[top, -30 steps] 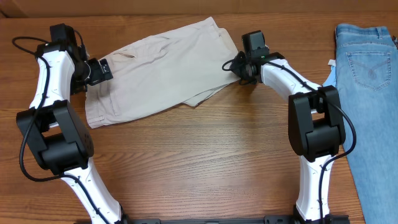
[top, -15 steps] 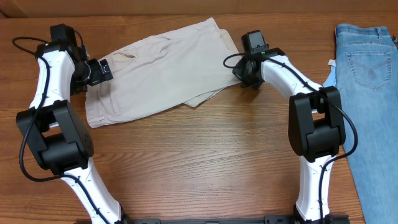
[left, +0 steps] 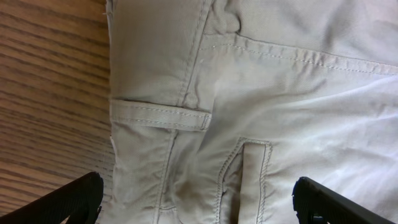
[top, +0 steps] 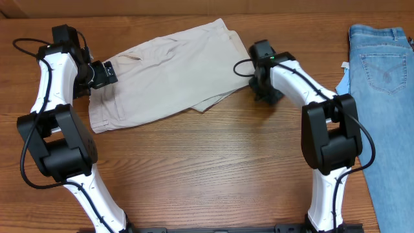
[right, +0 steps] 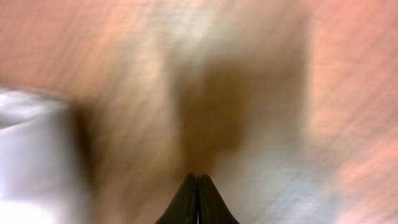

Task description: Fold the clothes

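Note:
The beige khaki trousers (top: 171, 71) lie folded at the back left of the wooden table. My left gripper (top: 102, 74) is at their waistband end. The left wrist view shows it wide open just above the fabric (left: 249, 93), with a belt loop (left: 161, 115) and a pocket seam between the fingertips (left: 198, 202). My right gripper (top: 266, 96) is just off the trousers' right edge, over bare wood. The right wrist view is motion-blurred; its fingertips (right: 197, 186) are pressed together with nothing between them.
Light-blue denim jeans (top: 385, 84) lie along the right edge of the table. The wooden table (top: 207, 168) extends toward the front between the two arm bases.
My right gripper has moved away from the trousers' right edge, toward the front and slightly right. The left arm and the trousers have not moved.

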Available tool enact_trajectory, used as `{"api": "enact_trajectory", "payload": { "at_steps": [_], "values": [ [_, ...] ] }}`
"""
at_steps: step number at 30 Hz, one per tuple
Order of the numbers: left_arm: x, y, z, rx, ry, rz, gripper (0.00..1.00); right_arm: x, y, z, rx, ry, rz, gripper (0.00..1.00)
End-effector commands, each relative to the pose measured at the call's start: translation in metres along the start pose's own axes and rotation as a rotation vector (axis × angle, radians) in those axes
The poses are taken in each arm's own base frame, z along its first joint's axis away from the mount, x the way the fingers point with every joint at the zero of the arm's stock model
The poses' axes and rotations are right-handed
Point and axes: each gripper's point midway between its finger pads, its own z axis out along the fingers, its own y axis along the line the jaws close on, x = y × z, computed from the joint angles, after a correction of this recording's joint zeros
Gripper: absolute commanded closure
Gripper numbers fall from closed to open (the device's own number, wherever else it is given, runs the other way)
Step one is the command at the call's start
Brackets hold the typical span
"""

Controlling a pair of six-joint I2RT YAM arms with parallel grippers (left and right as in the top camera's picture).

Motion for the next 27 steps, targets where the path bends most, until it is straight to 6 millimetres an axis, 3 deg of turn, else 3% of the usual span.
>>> {"api": "enact_trajectory", "payload": {
  "at_steps": [1,3,6,12,16,19,22,27],
  "values": [
    [-0.007,-0.004,-0.001,0.012,-0.016,-0.006,0.0,-0.008,0.057,-0.071,-0.253,-0.127,-0.231,0.96],
    [-0.007,-0.005,-0.001,0.012,-0.017,-0.005,0.0,-0.008,0.081,-0.088,-0.361,-0.159,-0.304,0.96],
    [-0.007,-0.004,-0.001,0.011,-0.017,-0.005,0.0,-0.013,0.101,-0.1,-0.452,-0.193,-0.304,0.96],
    [-0.007,-0.005,-0.001,0.012,-0.017,-0.005,0.0,-0.023,0.128,-0.105,-0.572,-0.23,-0.294,0.96],
    [-0.007,-0.004,-0.001,0.011,-0.015,-0.005,0.0,-0.019,0.139,-0.084,-0.595,-0.213,-0.297,0.96],
    [-0.007,-0.004,-0.001,0.011,-0.015,-0.005,0.0,-0.009,0.142,-0.057,-0.587,-0.175,-0.31,0.96],
    [-0.007,-0.004,-0.001,0.011,-0.016,-0.005,0.0,0.001,0.144,-0.029,-0.577,-0.136,-0.321,0.96],
    [-0.007,-0.004,-0.001,0.011,-0.015,-0.005,0.0,0.004,0.14,-0.002,-0.568,-0.093,-0.318,0.96]
  ]
}}
